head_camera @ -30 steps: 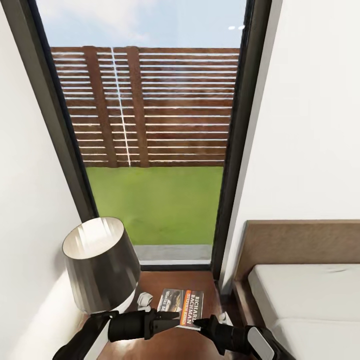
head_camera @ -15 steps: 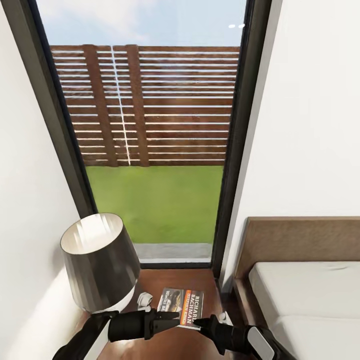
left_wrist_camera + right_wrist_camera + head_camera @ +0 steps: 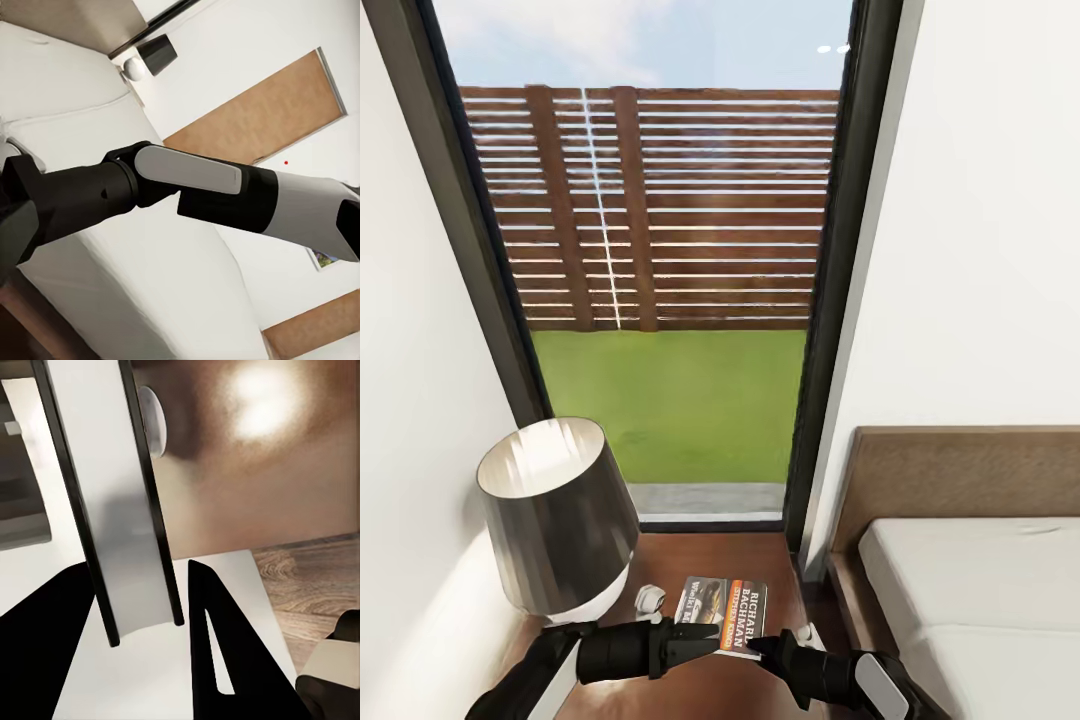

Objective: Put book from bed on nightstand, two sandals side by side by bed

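The book (image 3: 722, 604) is held in my right gripper above the glossy reddish-brown nightstand (image 3: 705, 558), orange band and white lettering facing up, between the lamp and the bed (image 3: 970, 590). Both my forearms are folded across the bottom of the head view, left arm (image 3: 625, 650) and right arm (image 3: 830, 675), meeting at the book. In the right wrist view my right gripper (image 3: 135, 660) holds the book between its dark fingers (image 3: 217, 660). A dark finger (image 3: 15, 229) of my left gripper shows at the left wrist view's edge; its state is unclear. The sandals are out of view.
A dark grey lamp (image 3: 555, 515) stands on the nightstand's left side, close to the book. Behind is a tall window (image 3: 670, 300) with a dark frame, lawn and wooden fence outside. White walls close in on both sides. The brown headboard (image 3: 960, 470) rises at right.
The whole picture has slid slightly upward, so the camera has moved. The book and both arms keep their places relative to each other.
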{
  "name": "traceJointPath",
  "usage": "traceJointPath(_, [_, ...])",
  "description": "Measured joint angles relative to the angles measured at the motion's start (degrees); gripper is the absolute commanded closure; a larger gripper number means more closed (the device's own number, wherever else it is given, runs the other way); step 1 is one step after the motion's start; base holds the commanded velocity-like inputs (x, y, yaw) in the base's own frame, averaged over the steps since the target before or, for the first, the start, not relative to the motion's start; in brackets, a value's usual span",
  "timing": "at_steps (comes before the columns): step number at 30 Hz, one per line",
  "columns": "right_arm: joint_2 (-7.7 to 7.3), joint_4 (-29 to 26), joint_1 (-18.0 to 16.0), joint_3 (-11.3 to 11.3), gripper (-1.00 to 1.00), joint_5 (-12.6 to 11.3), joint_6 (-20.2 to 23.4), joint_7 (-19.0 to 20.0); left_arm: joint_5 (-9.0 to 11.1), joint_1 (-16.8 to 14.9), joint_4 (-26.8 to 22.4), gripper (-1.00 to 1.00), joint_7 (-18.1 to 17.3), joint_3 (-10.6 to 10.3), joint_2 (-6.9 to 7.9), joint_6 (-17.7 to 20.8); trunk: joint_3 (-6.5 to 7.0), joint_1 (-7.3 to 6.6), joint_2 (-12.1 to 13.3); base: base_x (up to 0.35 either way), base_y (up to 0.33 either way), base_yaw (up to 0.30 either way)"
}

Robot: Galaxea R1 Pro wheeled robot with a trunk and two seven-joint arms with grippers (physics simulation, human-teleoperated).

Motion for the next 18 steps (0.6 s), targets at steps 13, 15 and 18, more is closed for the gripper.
traceJointPath(13, [0.00, 0.00, 0.00, 0.00, 1.00, 0.00, 0.01, 0.00, 0.00, 0.03, 1.42, -1.00, 0.01, 0.07, -0.02, -0.05, -2.33, 2.86, -5.22, 0.000, 0.000, 0.000])
traceJointPath(15, [0.00, 0.00, 0.00, 0.00, 1.00, 0.01, 0.00, 0.00, 0.00, 0.03, 1.41, -1.00, 0.01, 0.07, -0.02, -0.06, -2.69, 3.30, -6.02, 0.000, 0.000, 0.000])
traceJointPath(18, [0.00, 0.00, 0.01, 0.00, 1.00, 0.01, -0.01, 0.00, 0.00, 0.03, 1.41, -1.00, 0.00, 0.02, -0.02, -0.06, -3.23, 3.95, -7.22, 0.000, 0.000, 0.000])
